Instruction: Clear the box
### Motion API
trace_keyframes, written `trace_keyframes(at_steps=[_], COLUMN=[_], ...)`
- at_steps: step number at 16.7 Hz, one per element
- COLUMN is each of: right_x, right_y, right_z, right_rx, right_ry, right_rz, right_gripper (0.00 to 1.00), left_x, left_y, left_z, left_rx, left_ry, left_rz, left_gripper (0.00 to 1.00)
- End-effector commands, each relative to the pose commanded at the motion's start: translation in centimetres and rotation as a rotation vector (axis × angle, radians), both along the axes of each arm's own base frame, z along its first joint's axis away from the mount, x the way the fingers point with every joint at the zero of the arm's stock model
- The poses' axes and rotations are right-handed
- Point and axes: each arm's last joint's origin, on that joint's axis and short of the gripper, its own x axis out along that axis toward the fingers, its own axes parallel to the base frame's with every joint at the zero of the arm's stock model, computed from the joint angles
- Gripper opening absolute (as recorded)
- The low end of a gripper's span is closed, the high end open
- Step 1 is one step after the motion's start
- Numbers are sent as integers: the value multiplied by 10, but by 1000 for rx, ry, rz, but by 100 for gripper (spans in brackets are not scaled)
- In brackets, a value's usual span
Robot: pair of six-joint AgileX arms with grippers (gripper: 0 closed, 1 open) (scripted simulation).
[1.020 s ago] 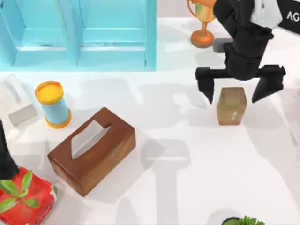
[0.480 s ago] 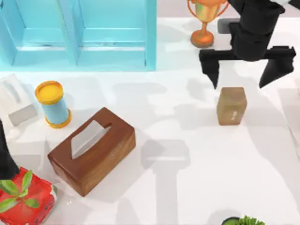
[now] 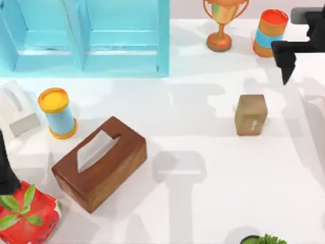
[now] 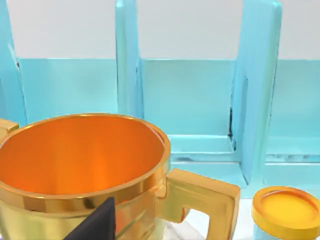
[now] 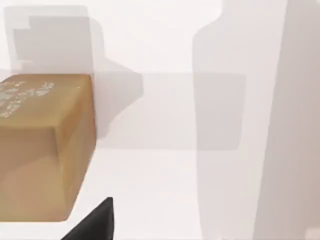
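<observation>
Right gripper (image 3: 304, 56), now pulled back to the table's far right edge, has left the small tan box (image 3: 251, 115) standing free right of centre. Whether its fingers are spread, I cannot tell. That retreat suggests this placement is finished; left arm (image 3: 6, 170) sits parked at the near left.

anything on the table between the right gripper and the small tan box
Nothing visible. The right gripper sits near the top view's right edge, and only bare white table lies between it and the small tan box.
</observation>
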Motion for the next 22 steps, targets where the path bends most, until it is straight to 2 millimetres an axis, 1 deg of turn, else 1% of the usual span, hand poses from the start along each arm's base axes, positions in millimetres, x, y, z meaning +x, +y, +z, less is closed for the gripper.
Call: trace_keyframes(at_steps=[2,3,5,6,7,8,9,11,17,19,22], right_x=[-4,-9,-26,-36,-47,-56,-63,-71,-69,-67,-65], right_y=[-58,-88,-146,-170,-189,-204,-214,-224,-224,-224,-225], right_z=[6,9,14,16,19,22,25,28,25,16,-7], right_rx=[2,4,7,8,8,7,5,3,2,3,3], right_ry=[3,8,16,17,16,12,9,5,4,4,4], right_rz=[-16,-23,-33,-35,-36,-37,-37,-37,-36,-37,-38], right_gripper=[100,100,100,100,100,100,100,100,100,100,100], left_x=[0,0,0,0,0,0,0,0,0,0,0], left_y=[0,0,0,0,0,0,0,0,0,0,0], left_z=[0,0,0,0,0,0,0,0,0,0,0], left_rx=[0,0,0,0,0,0,0,0,0,0,0], left_ry=[0,0,0,0,0,0,0,0,0,0,0], left_rz=[0,0,0,0,0,0,0,0,0,0,0], left_gripper=[100,100,100,100,100,100,100,100,100,100,100])
